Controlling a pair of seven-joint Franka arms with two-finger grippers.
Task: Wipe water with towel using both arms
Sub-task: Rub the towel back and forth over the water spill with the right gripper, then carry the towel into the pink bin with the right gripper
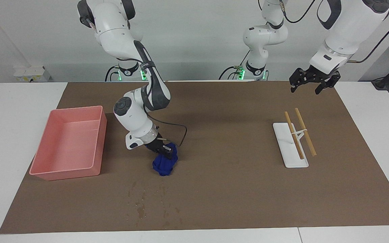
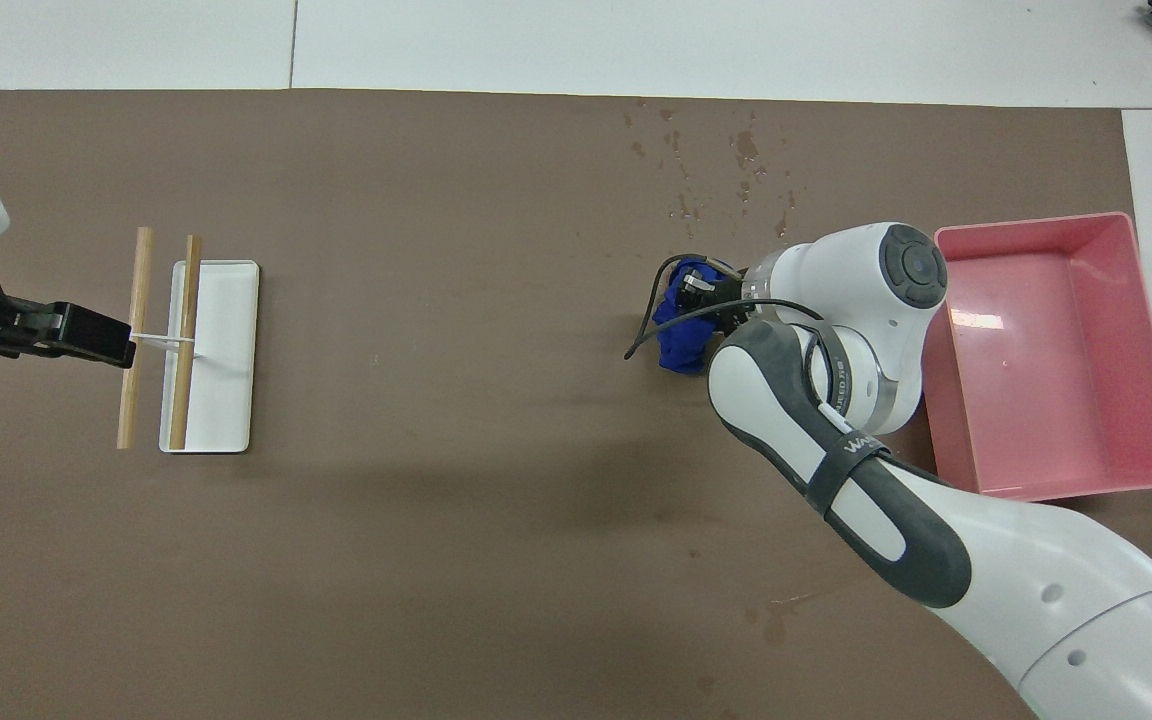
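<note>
My right gripper (image 1: 162, 150) is shut on a crumpled blue towel (image 1: 164, 166) and presses it down onto the brown mat (image 1: 228, 141), beside the pink bin. In the overhead view the right gripper (image 2: 704, 292) sits on the towel (image 2: 674, 345). Scattered small dark spots (image 1: 141, 209) lie on the mat farther from the robots than the towel. I cannot make out a thin wet streak. My left gripper (image 1: 311, 88) is open and empty, raised in the air at the left arm's end, over the mat by the white stand; it also shows in the overhead view (image 2: 101, 338).
An empty pink bin (image 1: 64, 172) stands at the right arm's end, close to the right arm's wrist. A white stand (image 1: 284, 148) with two wooden sticks (image 1: 305, 131) lies at the left arm's end. A black cable loops from the right wrist beside the towel.
</note>
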